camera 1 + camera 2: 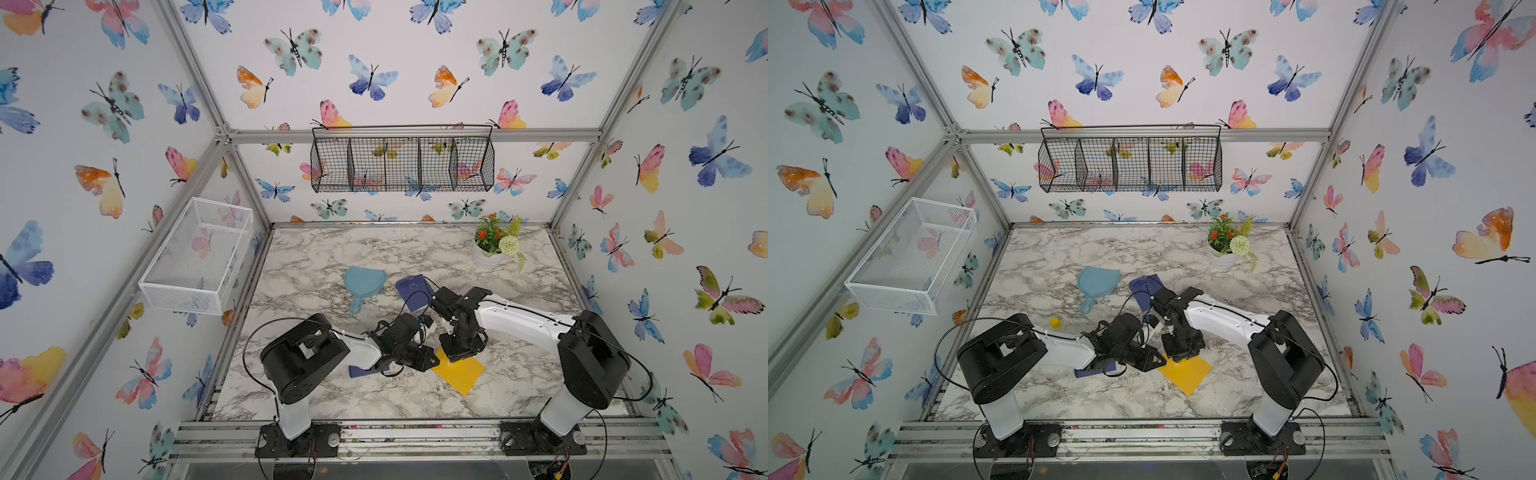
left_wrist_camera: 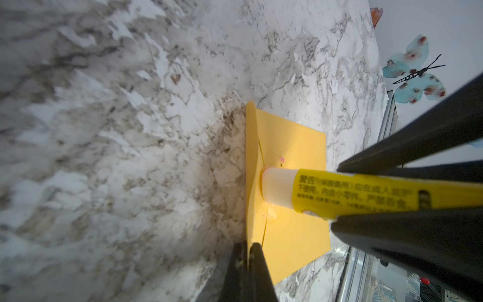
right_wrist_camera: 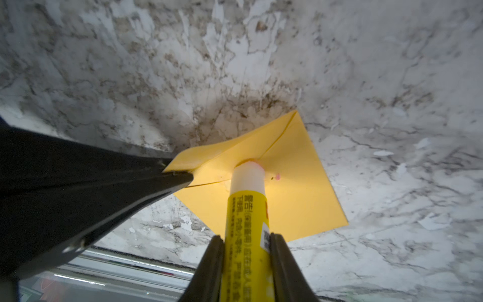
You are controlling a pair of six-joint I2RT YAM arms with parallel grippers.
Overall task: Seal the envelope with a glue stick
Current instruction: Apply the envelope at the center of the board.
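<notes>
**Yellow glue stick pressed to the envelope under a lifted flap**

Yellow paper and yellow plastic meet near the front of the marble-patterned table (image 1: 332,257). The yellow envelope (image 1: 461,372) (image 1: 1187,372) lies flat there, between the two arm bases. Its far corner is hidden under the wrist hardware in both top views.

The right gripper (image 3: 247,236) is clamped on the glue stick (image 3: 245,222), one black finger on each side of the tube. The tube is bright yellow with printed text. Its white end touches the envelope (image 3: 300,188) right at the line where the flap folds. A small pink speck sits on the paper just beside that white end.

The left gripper (image 2: 247,245) has its jaws pinched together on the edge of the flap. The flap is held up off the envelope's body and curves away from it. From the left wrist, the glue stick (image 2: 366,193) runs in between the right gripper's (image 2: 335,196) fingers, and its tip is tucked under the raised flap of the envelope (image 2: 292,141).

Farther back on the table lie a light blue paddle-shaped object (image 1: 363,282) and a navy envelope (image 1: 413,291). Another navy sheet (image 1: 361,371) shows from under the left arm. A small yellow round piece (image 1: 1054,322) rests beyond that arm, too small to identify. A potted plant (image 1: 496,243) stands at the back right.
</notes>
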